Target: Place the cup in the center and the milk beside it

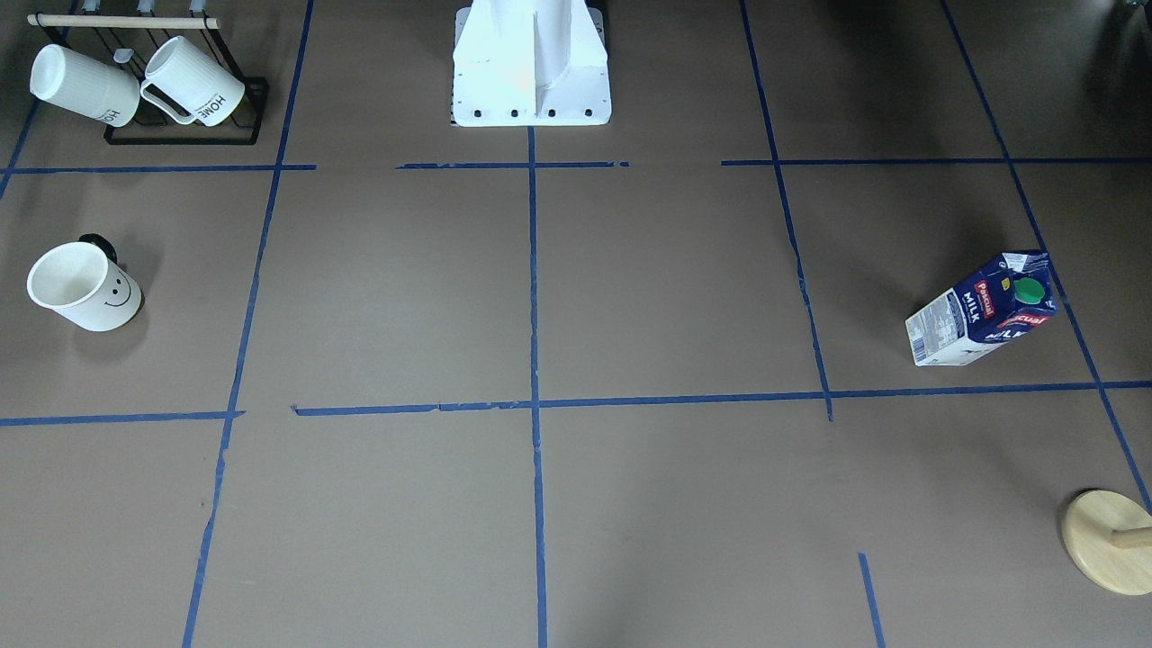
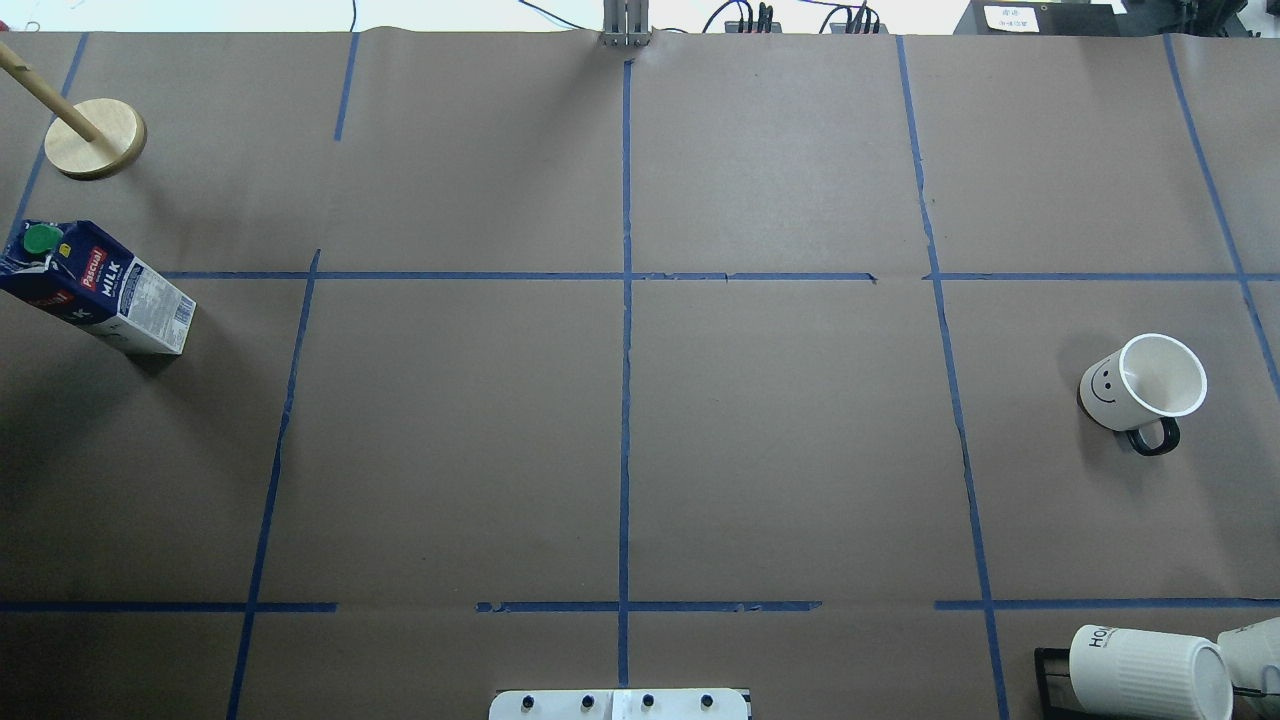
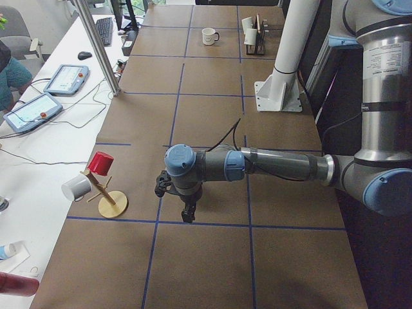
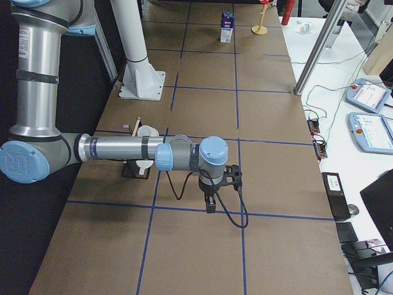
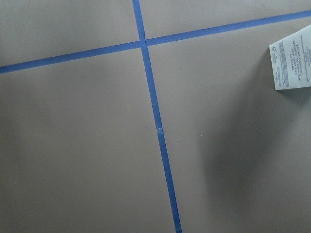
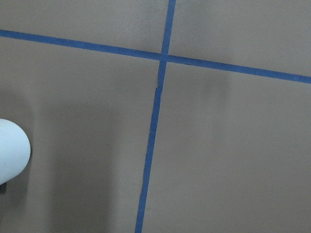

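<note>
Wooden stand (image 1: pixel 1093 538) near milk (image 1: pixel 981 310); cup (image 1: pixel 83 288) well apart.

Smiley cup (image 1: pixel 85 288) sits upright way over on the view's left and the milk carton (image 1: pixel 983 309) is far right, both well outside the middle taped cell (image 1: pixel 405 288). Top left there's a black rack (image 1: pixel 180 139) holding two ribbed HOME mugs (image 1: pixel 193 83). White robot base (image 1: pixel 531 63) is top centre, and a wooden disc (image 1: pixel 1102 540) sits bottom right.

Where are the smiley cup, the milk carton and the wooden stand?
cup (image 2: pixel 1145 385), overhead view, its open mouth.
milk (image 2: pixel 90 285), overhead view, its blue labelled side.
wooden stand (image 2: pixel 97 140), overhead view, its round base.
</note>
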`<action>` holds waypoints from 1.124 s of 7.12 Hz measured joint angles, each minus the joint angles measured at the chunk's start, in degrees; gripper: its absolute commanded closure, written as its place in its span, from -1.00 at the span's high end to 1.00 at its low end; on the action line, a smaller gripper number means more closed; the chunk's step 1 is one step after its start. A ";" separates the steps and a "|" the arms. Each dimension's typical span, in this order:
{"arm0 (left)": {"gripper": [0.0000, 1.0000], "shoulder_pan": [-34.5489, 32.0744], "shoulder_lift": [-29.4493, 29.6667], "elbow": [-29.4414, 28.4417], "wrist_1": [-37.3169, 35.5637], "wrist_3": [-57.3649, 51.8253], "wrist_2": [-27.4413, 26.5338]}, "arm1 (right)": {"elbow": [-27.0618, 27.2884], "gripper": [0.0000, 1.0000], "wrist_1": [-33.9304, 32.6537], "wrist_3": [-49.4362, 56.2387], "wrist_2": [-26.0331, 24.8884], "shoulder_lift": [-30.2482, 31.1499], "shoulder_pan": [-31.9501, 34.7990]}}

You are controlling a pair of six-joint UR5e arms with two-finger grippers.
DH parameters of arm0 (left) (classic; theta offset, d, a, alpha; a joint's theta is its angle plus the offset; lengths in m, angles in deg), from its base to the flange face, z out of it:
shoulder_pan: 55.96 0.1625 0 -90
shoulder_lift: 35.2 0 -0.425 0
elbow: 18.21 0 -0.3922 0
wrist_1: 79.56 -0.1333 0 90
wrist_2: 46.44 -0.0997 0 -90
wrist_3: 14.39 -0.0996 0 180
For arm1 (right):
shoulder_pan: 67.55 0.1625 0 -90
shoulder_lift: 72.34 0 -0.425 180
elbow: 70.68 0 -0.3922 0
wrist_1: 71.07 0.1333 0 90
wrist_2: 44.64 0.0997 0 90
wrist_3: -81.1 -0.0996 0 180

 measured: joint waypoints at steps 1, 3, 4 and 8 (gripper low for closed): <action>1.00 0.00 -0.05 0.09 0.00 0.01 0.00 | 0.00 1.00 0.00 0.00 0.10 0.00 0.00; 1.00 0.05 0.21 0.16 0.00 0.13 0.00 | 0.16 1.00 0.02 -0.02 0.56 -0.12 -0.37; 1.00 0.07 0.34 0.18 0.00 0.19 0.00 | 0.43 1.00 0.06 -0.49 1.48 -0.52 -1.08; 1.00 0.11 0.20 0.26 -0.08 0.30 0.11 | 3.34 1.00 14.01 -20.33 4.80 -1.30 -11.59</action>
